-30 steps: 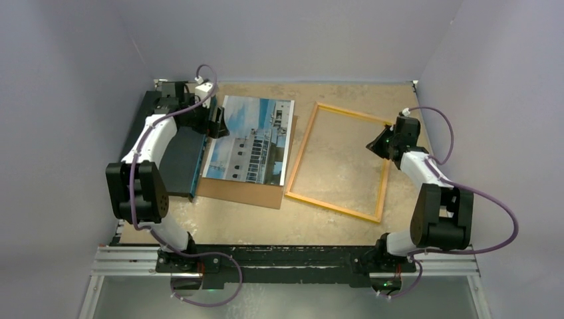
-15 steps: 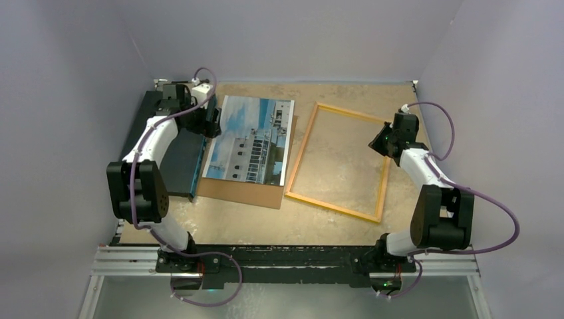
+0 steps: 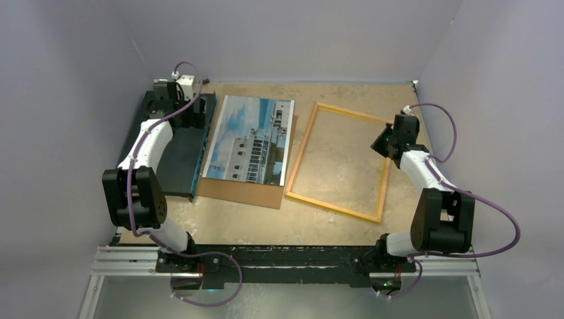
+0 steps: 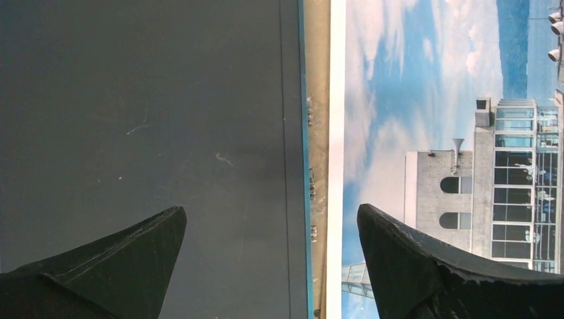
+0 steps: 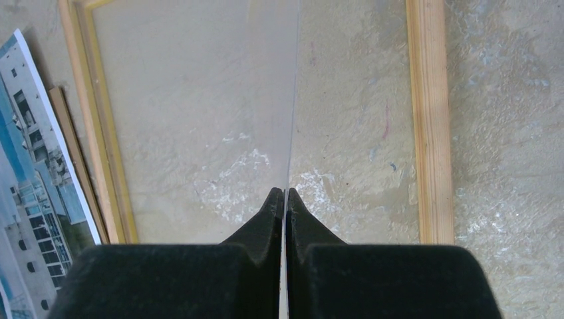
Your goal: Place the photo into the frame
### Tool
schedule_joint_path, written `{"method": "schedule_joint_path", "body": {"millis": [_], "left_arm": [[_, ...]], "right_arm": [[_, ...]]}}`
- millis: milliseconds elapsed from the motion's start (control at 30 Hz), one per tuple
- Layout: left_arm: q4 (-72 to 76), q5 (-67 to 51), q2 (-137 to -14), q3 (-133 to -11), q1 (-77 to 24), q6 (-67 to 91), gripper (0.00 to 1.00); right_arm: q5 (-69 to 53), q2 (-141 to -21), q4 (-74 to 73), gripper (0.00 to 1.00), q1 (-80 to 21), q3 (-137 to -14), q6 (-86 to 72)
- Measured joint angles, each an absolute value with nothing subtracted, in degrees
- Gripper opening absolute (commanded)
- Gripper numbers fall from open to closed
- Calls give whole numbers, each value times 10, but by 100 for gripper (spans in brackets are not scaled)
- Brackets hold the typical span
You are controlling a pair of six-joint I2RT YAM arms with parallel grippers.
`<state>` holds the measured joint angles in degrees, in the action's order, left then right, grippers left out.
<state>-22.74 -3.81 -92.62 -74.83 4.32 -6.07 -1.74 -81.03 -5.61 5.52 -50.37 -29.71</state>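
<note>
Left gripper (image 4: 271,211) now farther left, over dark slab (image 3: 174,159)

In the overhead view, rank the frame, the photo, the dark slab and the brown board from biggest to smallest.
1. frame.
2 and 3. dark slab and photo: too close to rank; the left arm covers part of the slab.
Brown board: mostly under the photo, so unranked.

Soft even light, pics sharp
</note>
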Motion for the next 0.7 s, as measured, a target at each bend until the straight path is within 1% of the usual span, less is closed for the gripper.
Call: {"method": "schedule_joint_path", "body": {"millis": [467,700], "left_arm": [[-237,-123,-933,-743,43,-60,100],[-239,-140,-934,-742,43,-60,100]], "right_arm": [[-2,-803,-57,0,55,-501,-297],[6,-795,-47,0,55,-486,-298]]}}
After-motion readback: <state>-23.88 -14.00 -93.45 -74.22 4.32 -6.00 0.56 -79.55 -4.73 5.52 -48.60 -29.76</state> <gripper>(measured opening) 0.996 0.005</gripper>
